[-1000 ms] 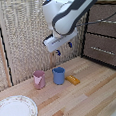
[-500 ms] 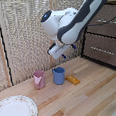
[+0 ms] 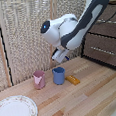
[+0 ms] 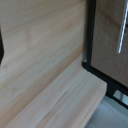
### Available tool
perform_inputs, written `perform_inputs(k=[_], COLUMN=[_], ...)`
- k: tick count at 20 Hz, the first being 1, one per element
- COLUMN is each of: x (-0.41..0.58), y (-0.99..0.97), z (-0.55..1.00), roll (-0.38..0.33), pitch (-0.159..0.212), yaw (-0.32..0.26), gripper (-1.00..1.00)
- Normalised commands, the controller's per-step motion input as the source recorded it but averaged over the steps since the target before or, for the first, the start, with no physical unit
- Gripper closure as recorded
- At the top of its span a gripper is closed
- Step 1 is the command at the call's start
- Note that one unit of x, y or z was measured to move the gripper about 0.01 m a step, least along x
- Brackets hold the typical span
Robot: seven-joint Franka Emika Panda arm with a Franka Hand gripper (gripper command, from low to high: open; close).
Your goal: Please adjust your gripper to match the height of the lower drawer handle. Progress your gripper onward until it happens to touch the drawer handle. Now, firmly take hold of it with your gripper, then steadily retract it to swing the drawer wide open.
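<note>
In the exterior view my gripper hangs from the white arm above the blue cup, well to the left of the dark cabinet. Its fingers look apart and hold nothing. The drawer is the bottom tier at the view's right, with the lower drawer handle a thin silver bar across its front. In the wrist view a dark brown drawer front with a silver bar shows beyond the wooden table; which tier it is I cannot tell. One dark fingertip shows at the frame's edge.
A pink cup, a blue cup and a small orange block stand on the wooden table under the arm. A patterned plate lies at the front left. A woven screen stands behind. The upper drawer sits above.
The gripper has come down toward the table, and the arm's bulky joints have swung lower with it. The cups, block and plate have not moved.
</note>
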Motion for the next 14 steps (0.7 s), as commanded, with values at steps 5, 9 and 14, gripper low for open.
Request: perform_inputs(k=[5, 9, 14], x=[-0.070, -0.133, -0.002], y=[-0.37, -0.39, -0.37], z=[-0.05, -0.01, -0.12], roll=[-0.322, -0.348, -0.279], pitch=[0.032, -0.001, -0.014], yaw=[0.117, 0.096, 0.168], gripper=[-1.00, -1.00, -1.00])
